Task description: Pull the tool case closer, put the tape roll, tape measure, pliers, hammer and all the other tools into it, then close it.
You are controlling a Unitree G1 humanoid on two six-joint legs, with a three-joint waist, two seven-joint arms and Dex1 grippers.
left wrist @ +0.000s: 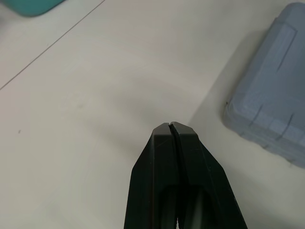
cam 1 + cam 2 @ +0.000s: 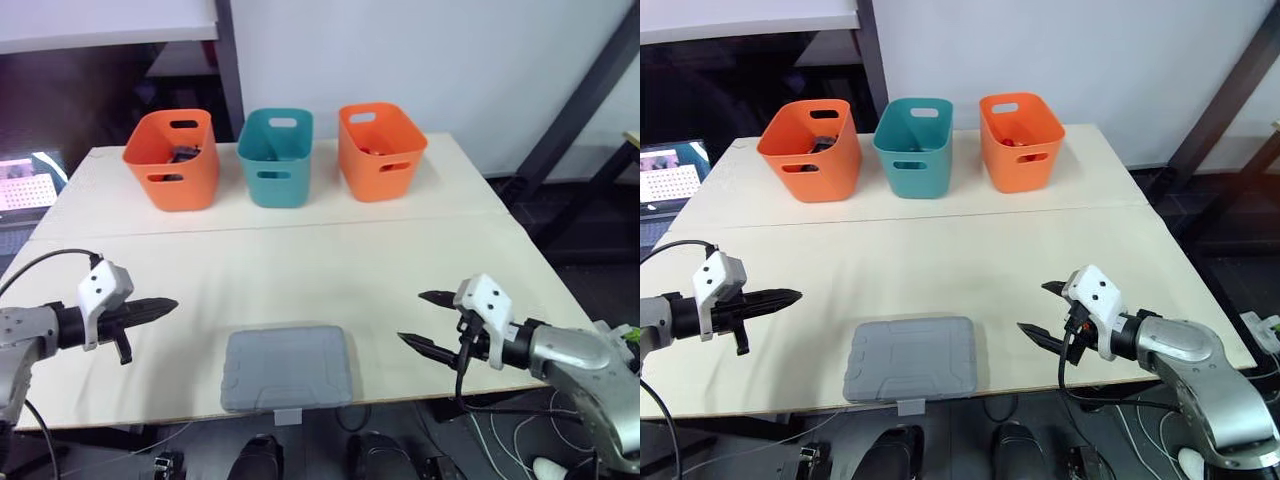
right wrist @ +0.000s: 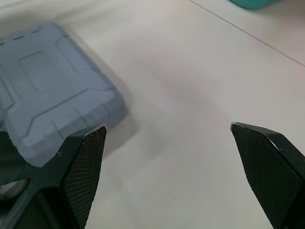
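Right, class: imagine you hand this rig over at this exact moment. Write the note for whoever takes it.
Grippers: the left gripper is shut and empty, to the left of the tool case. The right gripper is open and empty, to the right of it.
Things: the tool case lies closed at the near edge of the table. Dark items show in the left orange bin, but I cannot tell what they are. Contents of the teal bin and right orange bin are unclear.
Done: the case looks near enough.
Left: open it, load the tools, close it.
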